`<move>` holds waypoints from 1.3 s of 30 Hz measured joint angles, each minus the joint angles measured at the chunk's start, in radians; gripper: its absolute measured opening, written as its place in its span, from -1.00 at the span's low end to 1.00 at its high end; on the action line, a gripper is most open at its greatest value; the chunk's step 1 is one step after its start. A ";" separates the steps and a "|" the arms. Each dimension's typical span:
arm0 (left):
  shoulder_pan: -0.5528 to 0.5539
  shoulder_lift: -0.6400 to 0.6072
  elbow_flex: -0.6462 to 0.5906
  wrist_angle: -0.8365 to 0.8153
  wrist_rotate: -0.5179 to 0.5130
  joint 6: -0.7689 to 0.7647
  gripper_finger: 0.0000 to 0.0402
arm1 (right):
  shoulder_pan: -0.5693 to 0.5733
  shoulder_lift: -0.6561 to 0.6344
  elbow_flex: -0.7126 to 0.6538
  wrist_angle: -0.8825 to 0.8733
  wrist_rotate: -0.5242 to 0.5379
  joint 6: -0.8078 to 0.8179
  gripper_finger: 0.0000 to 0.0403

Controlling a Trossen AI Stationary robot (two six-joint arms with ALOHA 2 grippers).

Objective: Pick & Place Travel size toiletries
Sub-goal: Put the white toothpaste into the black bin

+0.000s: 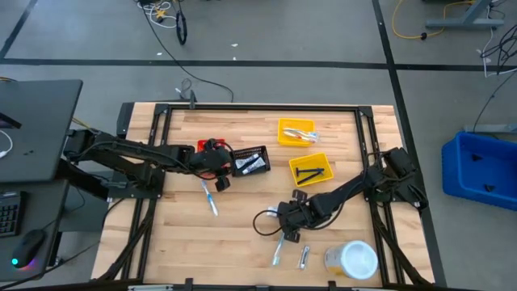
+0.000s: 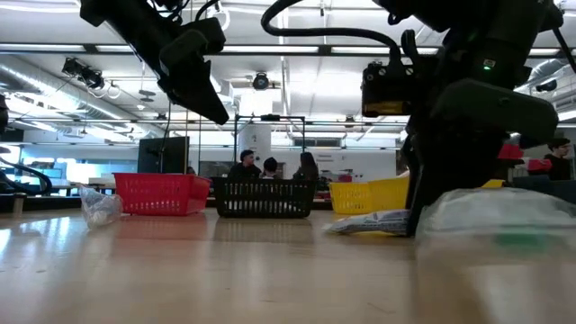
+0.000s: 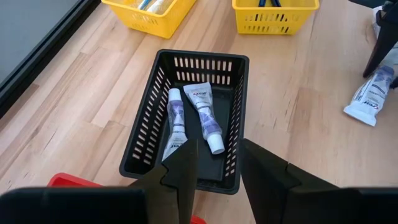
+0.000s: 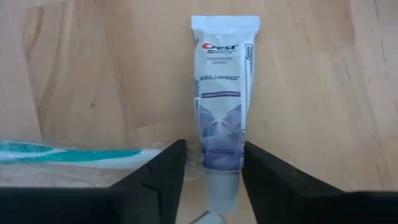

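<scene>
- Landmark: black basket (image 1: 250, 161), mid-counter (image 1: 242, 218). Two toothpaste tubes (image 3: 205, 118) already lie inside it, side by side.
- Right pincer (image 4: 210, 163) is low over the counter, well toward the near edge from the black basket. Fingers spread, straddling a Crest tube (image 4: 222, 99) at its cap end; no pinch yet.
- That tube lies flat on the wood, lengthwise between the fingers. A wrapped green toothbrush (image 4: 62, 153) lies just beside it.
- Step in hand, as I judge it: grasp this tube.
- To do it well: keep it centred in the gap, settle low, close across the narrow width near the cap, where the body looks firmer.
- Risk: the near finger could catch the toothbrush wrapper.
- Left pincer (image 3: 214, 165) hovers above the black basket's red-bin side, fingers apart, holding nothing.
</scene>
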 joint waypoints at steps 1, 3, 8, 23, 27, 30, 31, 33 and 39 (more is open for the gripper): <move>0.000 0.000 0.000 0.000 0.000 0.000 -0.39 | -0.004 0.000 0.000 0.002 -0.003 0.000 -0.25; 0.000 0.000 0.000 0.000 0.000 0.004 -0.39 | -0.012 0.000 0.000 0.006 -0.016 -0.001 -0.32; 0.000 0.000 0.000 0.000 0.000 0.015 -0.39 | -0.037 0.001 0.000 0.006 -0.066 -0.001 -0.44; 0.000 0.000 0.000 0.006 0.063 0.014 -0.39 | -0.069 -0.032 0.016 0.027 -0.105 -0.073 -0.46; -0.003 0.002 -0.001 0.043 0.136 0.015 -0.39 | -0.078 -0.049 0.020 0.067 -0.089 -0.110 -0.49; -0.003 0.010 -0.002 0.090 0.246 0.043 -0.39 | -0.088 -0.049 0.019 0.089 -0.086 -0.125 -0.49; -0.007 0.023 -0.002 0.122 0.281 0.057 -0.39 | -0.091 -0.049 0.020 0.093 -0.086 -0.131 -0.48; -0.016 0.044 0.000 0.164 0.335 0.082 -0.39 | -0.097 -0.049 0.020 0.096 -0.086 -0.137 -0.46; -0.062 0.175 -0.001 0.326 0.434 0.200 -0.33 | -0.103 -0.050 0.020 0.112 -0.082 -0.148 -0.46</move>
